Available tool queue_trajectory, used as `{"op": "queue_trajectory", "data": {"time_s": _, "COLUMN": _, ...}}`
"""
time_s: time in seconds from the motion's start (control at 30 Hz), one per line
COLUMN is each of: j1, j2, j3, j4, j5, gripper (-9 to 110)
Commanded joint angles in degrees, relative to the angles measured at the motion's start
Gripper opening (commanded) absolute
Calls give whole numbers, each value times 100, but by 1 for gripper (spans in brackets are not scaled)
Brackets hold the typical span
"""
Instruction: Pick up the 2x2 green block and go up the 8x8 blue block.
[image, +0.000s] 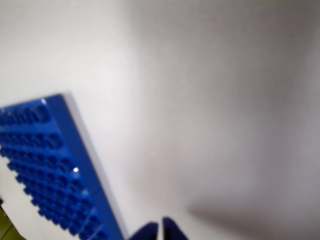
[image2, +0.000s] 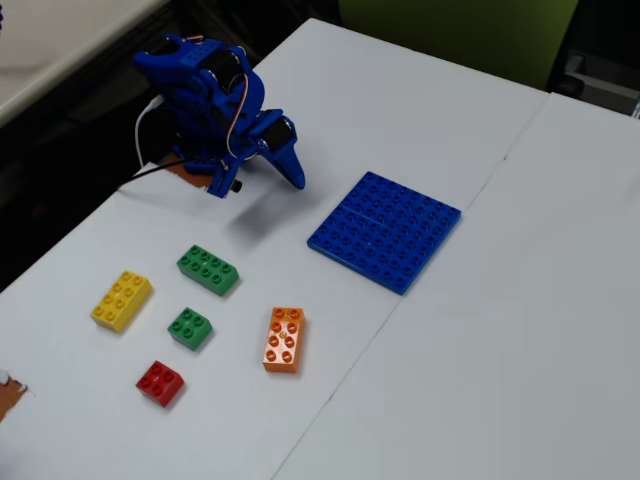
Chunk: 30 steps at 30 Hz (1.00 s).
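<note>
Five loose plastic bricks lie on the white table (image2: 520, 330), among them the small square green four-stud brick (image2: 190, 327), sitting between the yellow brick (image2: 121, 300) and the orange brick (image2: 285, 339). My gripper (image2: 297, 176) hangs empty with jaws closed together, well apart from it, near the large flat blue studded baseplate (image2: 386, 230).

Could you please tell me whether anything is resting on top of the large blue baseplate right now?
Nothing is on the 8x8 blue block: the fixed view shows only bare studs. The 2x2 green block sits on the table, apart from it. What lies under the baseplate is covered.
</note>
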Motion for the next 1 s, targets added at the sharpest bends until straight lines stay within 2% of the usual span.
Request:
{"op": "queue_trajectory", "data": {"time_s": 0.0, "j1": 53, "j2": 246, "j3": 211, "j4": -800, "j5": -2470, "gripper": 0}}
{"op": "queue_trajectory", "data": {"time_s": 0.67, "j1": 62, "j2": 246, "j3": 211, "j4": -756, "j5": -2558, "gripper": 0}}
{"op": "queue_trajectory", "data": {"time_s": 0.83, "j1": 79, "j2": 246, "j3": -185, "j4": -853, "j5": -3955, "gripper": 0}}
{"op": "queue_trajectory", "data": {"time_s": 0.97, "j1": 88, "j2": 246, "j3": -677, "j4": -404, "j5": -6829, "gripper": 0}}
